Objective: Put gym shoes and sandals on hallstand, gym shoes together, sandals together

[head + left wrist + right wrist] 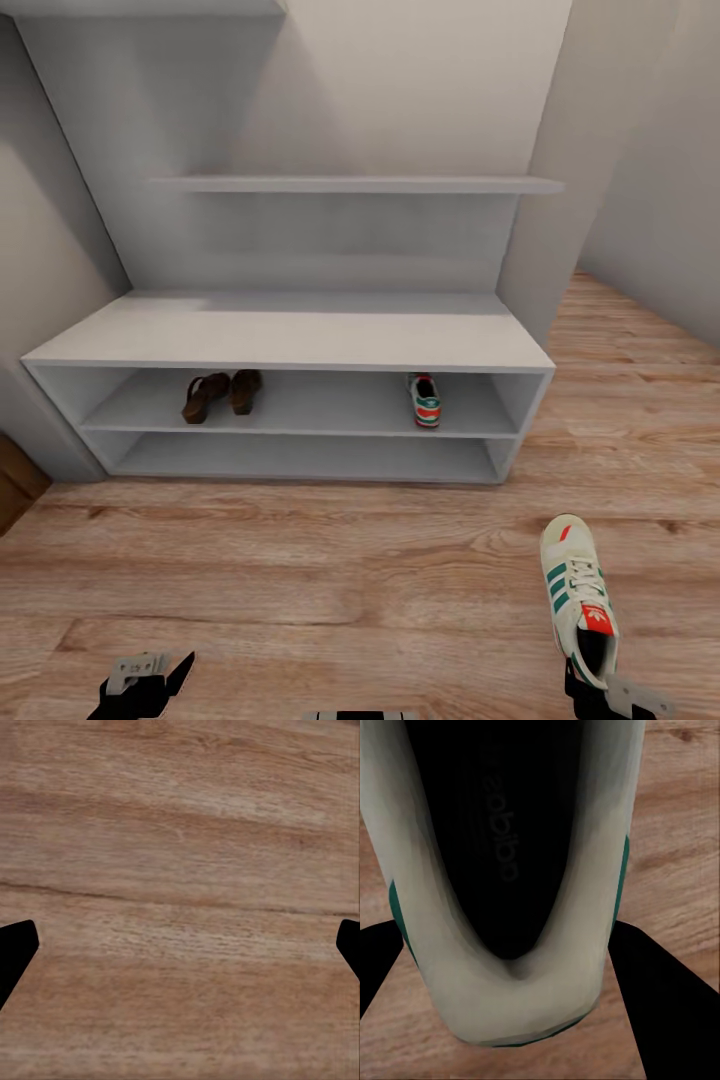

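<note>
Sandals (219,393) x2, gym shoes (578,598) x2.

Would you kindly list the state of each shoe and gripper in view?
Two sandals: side by side on the rack's upper shelf.
Shelved gym shoe: upper shelf, right end.
Second gym shoe: held at its heel.
Right gripper: jaws around heel.
Left gripper: open, empty.

Pale grey walls (400,90), lit corridor.
</note>
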### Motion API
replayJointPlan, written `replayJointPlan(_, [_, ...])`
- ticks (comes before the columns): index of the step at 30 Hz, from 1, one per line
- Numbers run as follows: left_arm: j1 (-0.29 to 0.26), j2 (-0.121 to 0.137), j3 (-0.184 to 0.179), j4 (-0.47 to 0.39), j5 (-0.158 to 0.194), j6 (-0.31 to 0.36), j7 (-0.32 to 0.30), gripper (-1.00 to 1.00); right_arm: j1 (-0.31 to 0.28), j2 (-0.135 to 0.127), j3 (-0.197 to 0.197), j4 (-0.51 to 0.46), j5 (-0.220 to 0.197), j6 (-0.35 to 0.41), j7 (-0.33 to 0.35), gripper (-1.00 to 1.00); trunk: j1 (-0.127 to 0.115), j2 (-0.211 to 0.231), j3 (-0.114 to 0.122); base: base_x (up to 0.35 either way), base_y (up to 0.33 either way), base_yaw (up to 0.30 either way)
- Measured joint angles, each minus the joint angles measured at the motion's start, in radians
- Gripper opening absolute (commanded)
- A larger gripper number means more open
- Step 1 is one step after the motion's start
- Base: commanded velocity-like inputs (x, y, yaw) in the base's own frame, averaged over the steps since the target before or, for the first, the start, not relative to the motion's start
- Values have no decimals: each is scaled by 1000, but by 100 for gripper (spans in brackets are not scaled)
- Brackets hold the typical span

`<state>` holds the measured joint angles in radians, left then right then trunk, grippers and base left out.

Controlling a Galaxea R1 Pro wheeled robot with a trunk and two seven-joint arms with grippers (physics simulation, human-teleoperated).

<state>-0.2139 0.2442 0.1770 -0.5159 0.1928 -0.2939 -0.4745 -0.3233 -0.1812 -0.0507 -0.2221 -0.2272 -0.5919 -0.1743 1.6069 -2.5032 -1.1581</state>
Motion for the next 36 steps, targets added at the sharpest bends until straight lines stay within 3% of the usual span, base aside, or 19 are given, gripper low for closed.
replayJointPlan(27, [0, 0, -1, 0, -1, 0, 0, 100, 0, 0, 0, 0, 0, 0, 0, -100, 0, 0, 0, -38, 330, 0])
replayJointPlan(36, [0, -9, -9, 1, -15, -6, 2, 100, 0, 1, 4, 2, 7, 1, 3, -100, 0, 0, 0, -46, 106, 0])
